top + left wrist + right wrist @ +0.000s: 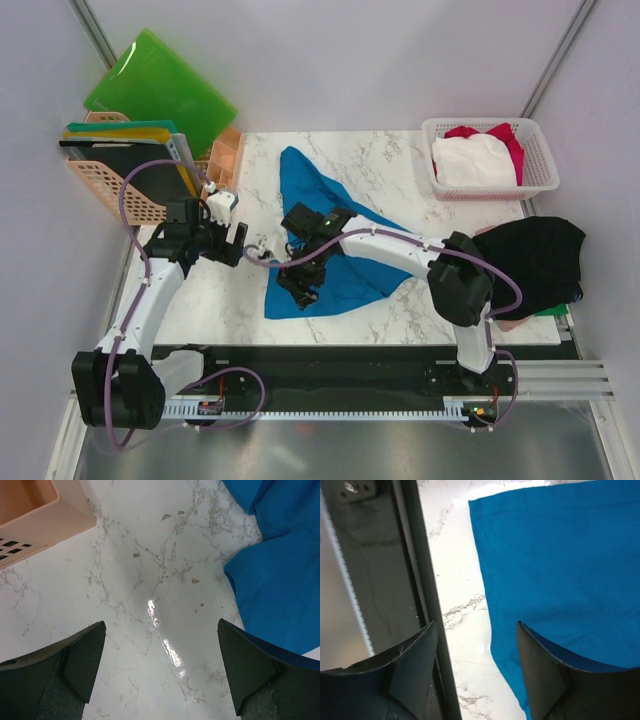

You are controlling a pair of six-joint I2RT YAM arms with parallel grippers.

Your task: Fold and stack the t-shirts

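Observation:
A bright blue t-shirt (335,255) lies spread and partly folded in the middle of the marble table (390,165). My right gripper (298,285) hovers over its near left corner. In the right wrist view this gripper (477,645) stands open, with the blue shirt's (560,565) left edge running between the fingers and nothing gripped. My left gripper (243,243) is left of the shirt. It is open (161,630) above bare marble, and the blue cloth (280,590) lies to its right. A black t-shirt (540,255) tops a pile at the table's right edge.
A white lattice basket (540,150) at the back right holds white (472,160) and red (510,135) shirts. A peach basket (105,185) with folders and a green folder (160,85) stand at the back left. The black rail (415,580) runs along the near edge.

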